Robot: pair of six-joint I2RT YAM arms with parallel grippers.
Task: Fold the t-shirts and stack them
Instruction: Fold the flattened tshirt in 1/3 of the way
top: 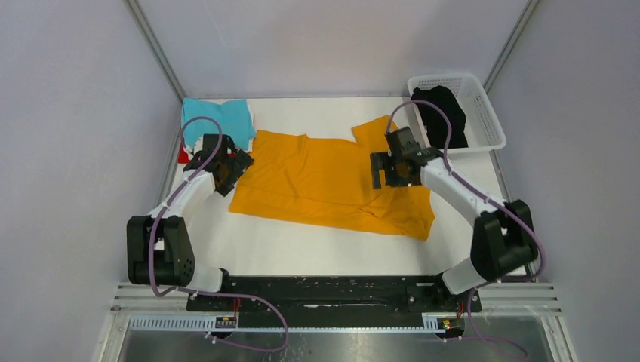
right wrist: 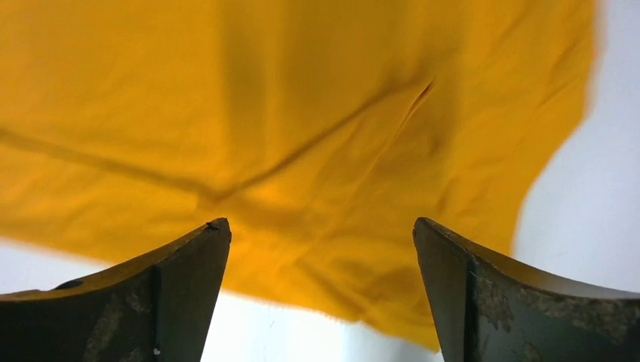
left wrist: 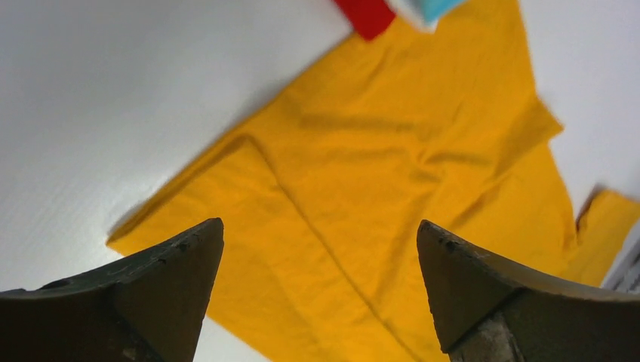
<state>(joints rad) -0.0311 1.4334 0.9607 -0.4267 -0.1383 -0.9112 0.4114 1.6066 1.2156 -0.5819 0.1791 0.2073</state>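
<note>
The mustard-orange t-shirt (top: 332,185) lies spread on the white table, creased, one sleeve toward the basket. It fills the left wrist view (left wrist: 392,173) and the right wrist view (right wrist: 302,113). My left gripper (top: 226,175) hovers open and empty over the shirt's left edge. My right gripper (top: 386,170) hovers open and empty over its right part. The teal t-shirt (top: 217,119) lies folded at the back left on a white one (top: 252,121), with a red one (top: 183,155) peeking out beside it. The black t-shirt (top: 445,113) lies in the basket.
The white lattice basket (top: 483,113) stands at the back right corner. Grey walls and metal frame rails close in the table on left, right and back. Bare table (top: 302,245) shows in front of the orange shirt.
</note>
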